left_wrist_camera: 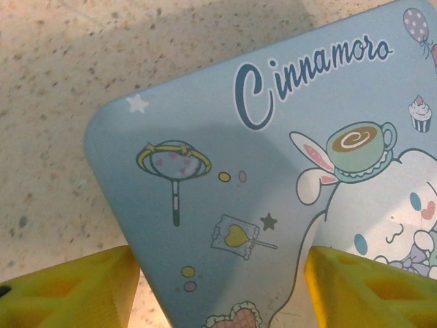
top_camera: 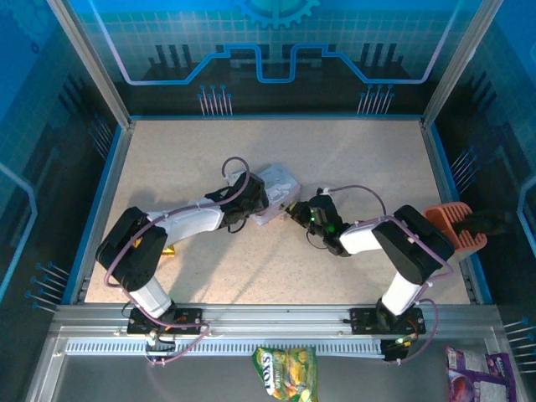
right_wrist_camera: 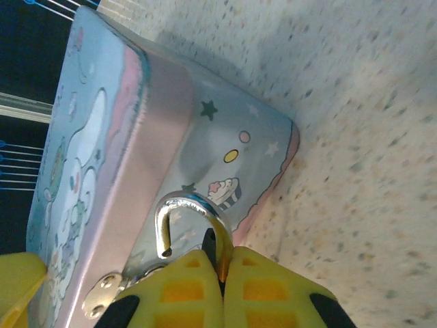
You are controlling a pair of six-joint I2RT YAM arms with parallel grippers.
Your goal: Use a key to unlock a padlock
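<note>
On the speckled bench (top_camera: 377, 159), the padlock (right_wrist_camera: 164, 229) hangs at the tin's (right_wrist_camera: 171, 116) front, just up-left of the closed right pincer (right_wrist_camera: 223, 263), which apparently pinches the shackle (right_wrist_camera: 210, 242); the left pincer (left_wrist_camera: 218, 287) gapes over the tin.

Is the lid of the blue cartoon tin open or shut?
Shut. In the right wrist view the lid sits flush on the tin, with no gap along the seam between them.

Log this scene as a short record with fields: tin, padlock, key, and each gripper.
tin: pale blue, cartoon print, lying on the table
padlock: silvery shackle shows at the tin's side; body hidden
key: not in view
left gripper: open, astride the tin's corner
right gripper: shut on the shackle
</note>
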